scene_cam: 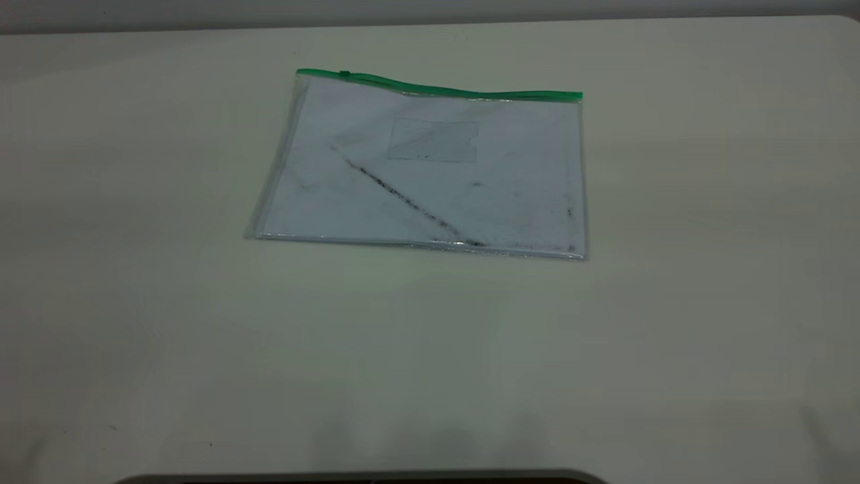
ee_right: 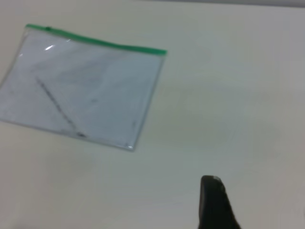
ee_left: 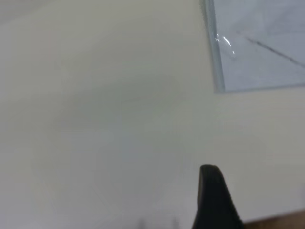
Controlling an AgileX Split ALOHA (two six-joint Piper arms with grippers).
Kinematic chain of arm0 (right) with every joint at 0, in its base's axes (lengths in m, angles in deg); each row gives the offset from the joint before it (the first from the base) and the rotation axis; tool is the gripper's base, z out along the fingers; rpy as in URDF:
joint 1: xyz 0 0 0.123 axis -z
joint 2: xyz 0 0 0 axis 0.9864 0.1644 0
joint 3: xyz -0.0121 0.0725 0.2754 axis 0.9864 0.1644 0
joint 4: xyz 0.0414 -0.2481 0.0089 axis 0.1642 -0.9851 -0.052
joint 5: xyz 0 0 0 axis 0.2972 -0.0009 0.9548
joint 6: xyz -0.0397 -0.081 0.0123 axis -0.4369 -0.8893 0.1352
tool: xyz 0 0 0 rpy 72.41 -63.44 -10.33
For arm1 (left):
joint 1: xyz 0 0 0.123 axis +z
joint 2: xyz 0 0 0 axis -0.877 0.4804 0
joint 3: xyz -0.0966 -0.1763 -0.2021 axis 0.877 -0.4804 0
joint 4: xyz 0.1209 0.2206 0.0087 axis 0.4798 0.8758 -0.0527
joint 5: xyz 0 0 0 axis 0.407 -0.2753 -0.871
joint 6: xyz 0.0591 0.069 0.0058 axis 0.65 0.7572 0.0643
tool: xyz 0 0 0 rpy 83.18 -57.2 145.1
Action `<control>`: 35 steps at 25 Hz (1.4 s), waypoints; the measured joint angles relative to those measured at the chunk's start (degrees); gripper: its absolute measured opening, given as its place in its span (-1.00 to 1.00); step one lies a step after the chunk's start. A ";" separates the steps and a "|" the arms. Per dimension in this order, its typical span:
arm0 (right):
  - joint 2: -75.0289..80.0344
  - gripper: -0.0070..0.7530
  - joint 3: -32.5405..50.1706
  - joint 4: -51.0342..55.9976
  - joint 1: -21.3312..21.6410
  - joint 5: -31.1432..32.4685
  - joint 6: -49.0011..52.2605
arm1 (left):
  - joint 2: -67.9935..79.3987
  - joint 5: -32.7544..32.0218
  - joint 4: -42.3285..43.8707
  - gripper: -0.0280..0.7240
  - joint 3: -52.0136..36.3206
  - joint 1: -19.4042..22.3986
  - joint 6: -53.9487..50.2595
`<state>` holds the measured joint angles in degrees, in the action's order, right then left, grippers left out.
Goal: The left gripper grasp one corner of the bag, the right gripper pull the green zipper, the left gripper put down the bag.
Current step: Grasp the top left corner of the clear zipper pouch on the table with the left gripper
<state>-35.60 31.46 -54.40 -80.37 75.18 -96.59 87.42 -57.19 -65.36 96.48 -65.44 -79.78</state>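
Observation:
The bag [scene_cam: 430, 168] lies flat on the table, a clear pouch with a white sheet and a dark diagonal streak [scene_cam: 403, 198]. The green zipper [scene_cam: 470, 91] runs along its far edge, with the small slider tab [scene_cam: 345, 74] near the far-left corner of the bag [scene_cam: 300, 72]. Neither gripper shows in the exterior view. In the left wrist view the left gripper [ee_left: 212, 191] shows as one black tip over bare table, apart from a near corner of the bag [ee_left: 257, 57]. The right gripper [ee_right: 213, 195] is likewise a single black tip, well away from the bag [ee_right: 86, 90] and zipper [ee_right: 95, 42].
The cream table [scene_cam: 430, 349] stretches wide on every side of the bag. A dark curved edge [scene_cam: 363, 477] shows at the very front. In the left wrist view the table's edge [ee_left: 281, 222] lies close behind the left gripper.

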 joint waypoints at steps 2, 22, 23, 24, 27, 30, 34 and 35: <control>6.65 0.29 -0.04 5.82 0.00 -3.42 -5.96 | 6.25 3.82 0.00 0.45 1.43 0.00 0.00; 65.41 0.29 -26.08 61.89 -12.13 -9.03 -64.14 | 61.27 24.49 -0.16 0.45 19.64 0.00 0.73; 67.40 0.29 -27.67 61.94 -12.82 -8.92 -64.19 | 63.70 24.61 -0.16 0.45 21.45 0.00 1.23; 69.18 0.29 -28.83 62.01 -13.38 -8.79 -64.21 | 66.60 24.68 -0.16 0.45 23.45 0.00 1.86; 73.24 0.29 -31.62 62.13 -14.46 -7.42 -64.26 | 74.48 24.49 -0.16 0.45 29.60 0.12 3.80; 75.73 0.29 -32.72 62.34 -15.01 -6.34 -64.26 | 81.25 22.62 -0.40 0.45 36.36 0.44 5.10; 77.05 0.29 -32.97 62.45 -15.01 -5.56 -64.13 | 88.00 19.01 -1.21 0.45 45.04 0.58 6.46; 77.12 0.29 -32.94 62.49 -15.01 -5.56 -64.13 | 89.42 17.96 -2.49 0.45 47.09 0.58 7.35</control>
<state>41.52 -1.48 8.10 -95.38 69.62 -160.72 176.83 -39.23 -67.85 143.57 -64.86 -72.43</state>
